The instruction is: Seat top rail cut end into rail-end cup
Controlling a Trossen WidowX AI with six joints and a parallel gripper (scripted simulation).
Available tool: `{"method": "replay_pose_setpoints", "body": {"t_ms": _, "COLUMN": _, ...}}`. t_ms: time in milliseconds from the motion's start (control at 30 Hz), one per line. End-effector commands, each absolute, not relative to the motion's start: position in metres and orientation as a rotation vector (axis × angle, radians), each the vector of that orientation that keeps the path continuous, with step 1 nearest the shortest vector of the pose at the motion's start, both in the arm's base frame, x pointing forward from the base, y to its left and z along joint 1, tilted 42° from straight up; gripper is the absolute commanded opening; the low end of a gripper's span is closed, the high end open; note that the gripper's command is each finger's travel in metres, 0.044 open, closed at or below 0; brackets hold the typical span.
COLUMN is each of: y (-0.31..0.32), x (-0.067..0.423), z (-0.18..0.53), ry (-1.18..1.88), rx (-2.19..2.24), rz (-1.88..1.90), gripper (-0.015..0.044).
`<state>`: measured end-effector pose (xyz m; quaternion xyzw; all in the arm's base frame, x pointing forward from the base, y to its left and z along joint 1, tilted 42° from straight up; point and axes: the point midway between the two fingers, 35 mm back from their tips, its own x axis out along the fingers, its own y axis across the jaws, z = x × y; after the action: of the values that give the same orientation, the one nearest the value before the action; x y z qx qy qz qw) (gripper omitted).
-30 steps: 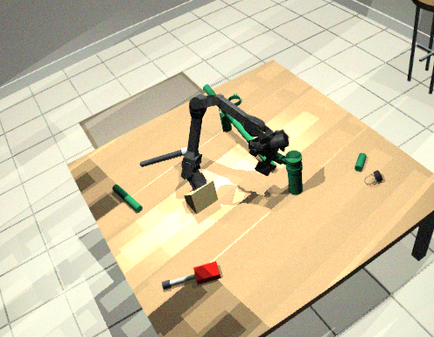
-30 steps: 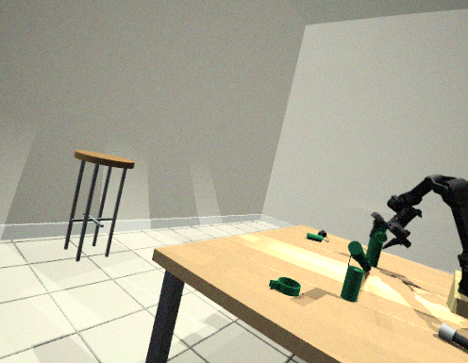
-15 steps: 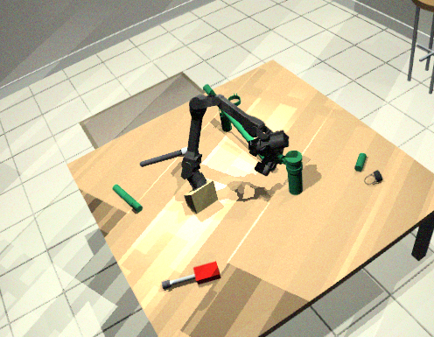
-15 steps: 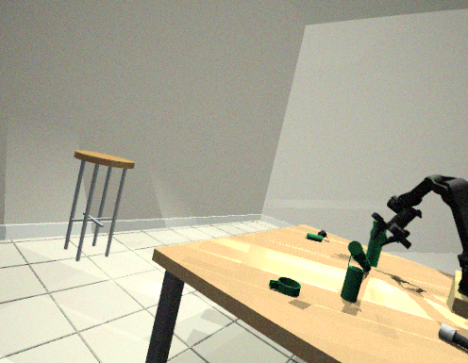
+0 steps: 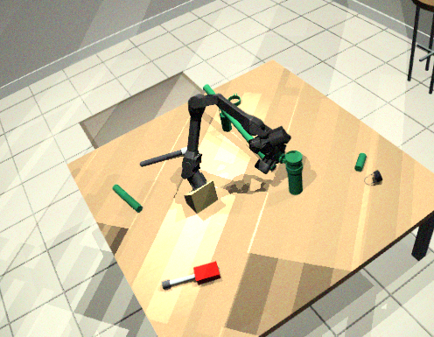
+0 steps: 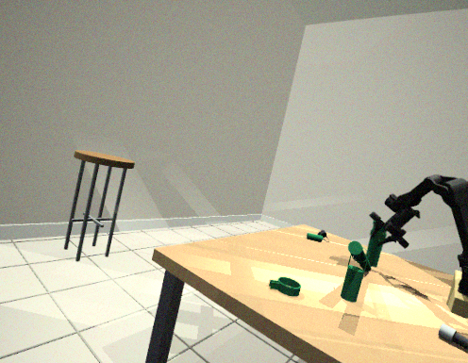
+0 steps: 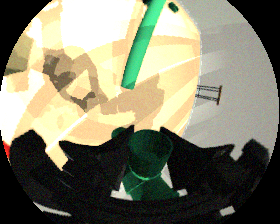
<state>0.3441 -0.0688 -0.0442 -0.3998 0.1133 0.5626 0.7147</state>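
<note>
The green top rail (image 5: 239,127) (image 6: 359,254) (image 7: 142,47) slants over the short post (image 5: 226,122) (image 6: 352,283); the loop cap is hard to make out. The rail's cut end (image 7: 128,85) shows apart from the rail-end cup (image 7: 150,150) in the wrist view. The big green post (image 5: 295,182) (image 6: 376,250) stands upright, with its brace band (image 5: 294,168) up just below the post cap (image 5: 294,156). My gripper (image 7: 147,128) is shut on the rail-end cup, one finger on each side, beside the post. The cup's mouth is open and holds no rail.
A loose green band (image 5: 234,103) (image 6: 289,291) lies near the short post. Beyond the big post lie a short green cylinder (image 5: 360,162) and a small black part (image 5: 376,178). A green rod (image 5: 128,198), a dark rod (image 5: 163,157) and a red-handled tool (image 5: 206,272) also lie on the table.
</note>
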Motion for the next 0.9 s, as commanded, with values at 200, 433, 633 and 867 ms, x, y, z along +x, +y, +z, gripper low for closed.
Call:
{"method": "replay_pose_setpoints", "body": {"t_ms": 200, "y": -0.066, "x": 0.350, "z": -0.044, "ry": 0.313, "rx": -0.867, "rz": 1.222, "gripper": 0.0000}}
{"method": "replay_pose_setpoints", "body": {"t_ms": 433, "y": -0.065, "x": 0.354, "z": -0.044, "ry": 0.353, "rx": -0.848, "rz": 1.203, "gripper": 0.0000}}
{"method": "replay_pose_setpoints", "body": {"t_ms": 633, "y": -0.064, "x": 0.357, "z": -0.044, "ry": 0.387, "rx": -0.831, "rz": 1.187, "gripper": 0.0000}}
{"method": "replay_pose_setpoints", "body": {"t_ms": 867, "y": -0.064, "x": 0.359, "z": -0.044, "ry": 0.402, "rx": -0.824, "rz": 1.179, "gripper": 0.0000}}
